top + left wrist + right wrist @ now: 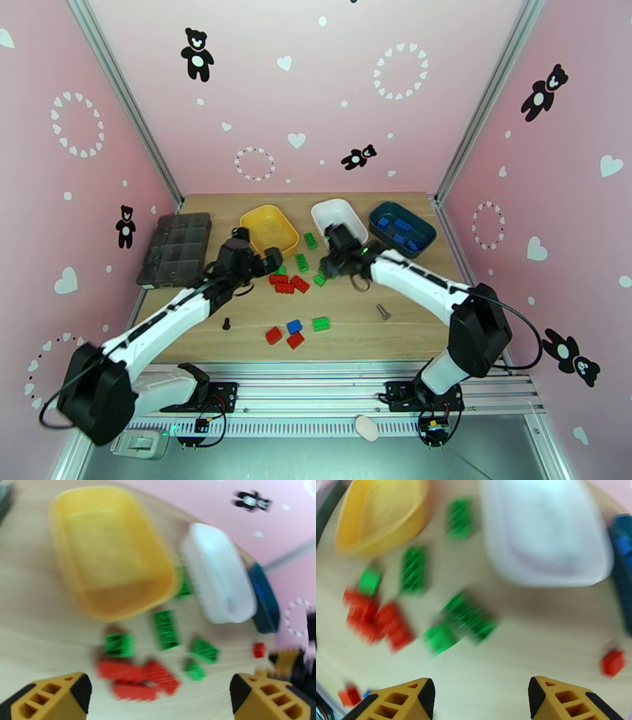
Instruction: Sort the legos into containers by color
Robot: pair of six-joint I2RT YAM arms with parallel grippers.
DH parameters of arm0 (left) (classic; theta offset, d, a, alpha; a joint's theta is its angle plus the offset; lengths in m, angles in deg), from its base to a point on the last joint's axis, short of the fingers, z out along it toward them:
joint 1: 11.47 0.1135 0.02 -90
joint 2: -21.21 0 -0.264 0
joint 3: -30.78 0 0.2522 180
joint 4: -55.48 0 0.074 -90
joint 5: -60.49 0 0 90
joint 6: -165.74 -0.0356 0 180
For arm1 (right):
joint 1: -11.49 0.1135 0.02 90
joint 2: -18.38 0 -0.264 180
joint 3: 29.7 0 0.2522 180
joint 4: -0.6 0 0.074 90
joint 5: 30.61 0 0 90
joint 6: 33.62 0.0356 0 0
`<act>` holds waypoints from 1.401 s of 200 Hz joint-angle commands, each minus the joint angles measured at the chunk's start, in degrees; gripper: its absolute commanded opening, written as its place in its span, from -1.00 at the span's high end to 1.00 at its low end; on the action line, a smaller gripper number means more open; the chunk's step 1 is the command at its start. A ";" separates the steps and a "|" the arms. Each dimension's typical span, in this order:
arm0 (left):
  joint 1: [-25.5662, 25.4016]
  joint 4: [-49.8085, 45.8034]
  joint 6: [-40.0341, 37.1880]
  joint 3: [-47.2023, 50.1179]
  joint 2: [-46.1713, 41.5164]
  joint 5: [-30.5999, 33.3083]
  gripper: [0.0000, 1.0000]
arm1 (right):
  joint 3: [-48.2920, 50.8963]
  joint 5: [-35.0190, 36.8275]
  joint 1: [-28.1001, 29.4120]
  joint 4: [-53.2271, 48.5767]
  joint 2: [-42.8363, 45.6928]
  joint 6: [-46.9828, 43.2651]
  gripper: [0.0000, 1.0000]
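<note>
**Layout.** The legos lie on the worktop [411,316] and in one tub. From the left:
- Yellow tub [254,215]: empty.
- Red bricks [284,283]: a tight cluster near the yellow tub, the bricks touching one another.
- Green bricks [301,262]: scattered between the yellow tub and the white tub [338,213], which is empty.
- Mixed group [295,331]: two red, one blue and one green, nearer the arm bases.
- Teal tub [430,230]: holds several blue bricks [399,225].

**Hands.**
- Left hand [160,695]: fingers spread fully, nothing between them. It hangs over the red cluster.
- Right hand [480,697]: fingers apart, nothing held. It hangs over green bricks near the white tub.

Both wrist views are blurred.

**Handling.**
- Each brick is probably very light, rigid and smooth-walled. It should not deform under pressure.
- A brick may squirt out if pinched off-centre or on a corner.

**Where to grip.**
- Close the fingers on the two long flat side walls, at mid-length and square to the brick.
- Do not grip across the studded top.
- In the red cluster, start with an outer brick. A finger pushed between touching bricks is likely to scatter them.

**Caution.** The tubs look light and may slide if nudged. Release bricks from above the rim.
</note>
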 commanded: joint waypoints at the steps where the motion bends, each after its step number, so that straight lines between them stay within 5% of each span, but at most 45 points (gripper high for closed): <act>1: 1.17 -3.23 0.87 2.98 -3.88 0.44 -0.97 | 0.90 1.86 6.37 -0.68 -0.65 6.89 -0.27; 67: 1.62 -4.16 3.40 9.01 -8.60 -2.09 -0.97 | -1.83 0.57 17.79 0.63 -10.16 13.37 -0.25; 280: 2.34 -3.55 4.27 13.17 -11.71 -2.88 -0.97 | -4.29 -2.66 21.65 3.72 -20.79 15.82 -0.23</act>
